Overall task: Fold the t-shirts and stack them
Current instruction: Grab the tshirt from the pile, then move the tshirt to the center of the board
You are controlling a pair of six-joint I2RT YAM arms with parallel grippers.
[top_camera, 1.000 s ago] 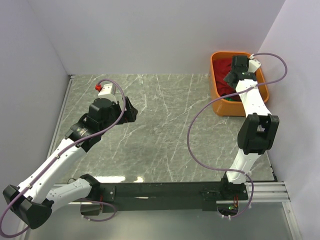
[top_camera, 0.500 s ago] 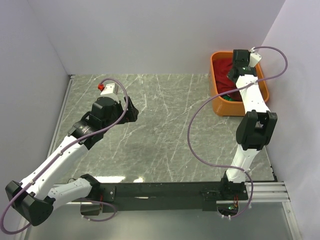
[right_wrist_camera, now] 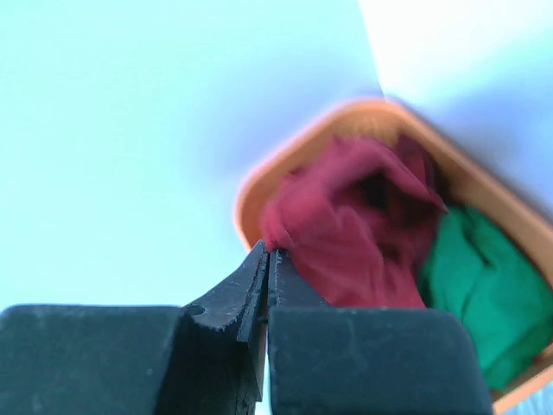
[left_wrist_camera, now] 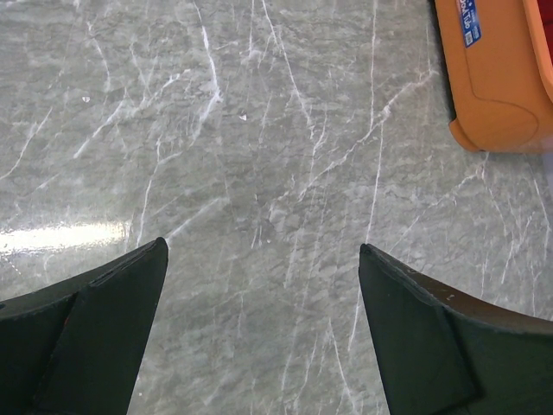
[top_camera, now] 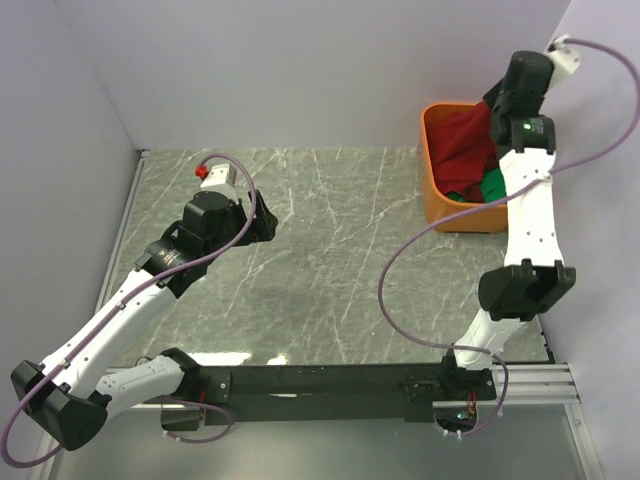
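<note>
Red cloth, an edge of the red t-shirt (right_wrist_camera: pixel 346 225), is pinched between the pressed-together jaws of the right gripper (right_wrist_camera: pixel 267 257), which is held high above the orange tub (top_camera: pixel 432 200) at the far right corner of the bench (top_camera: pixel 330 260). Most of that shirt is seen bunched in the tub, with the green t-shirt (top_camera: pixel 492 186) beside it. The left gripper (left_wrist_camera: pixel 261 249) is spread wide and empty over the bench's left half. Nothing is judged folded or stacked yet: each shirt is to be taken out, flattened, folded and piled.
</note>
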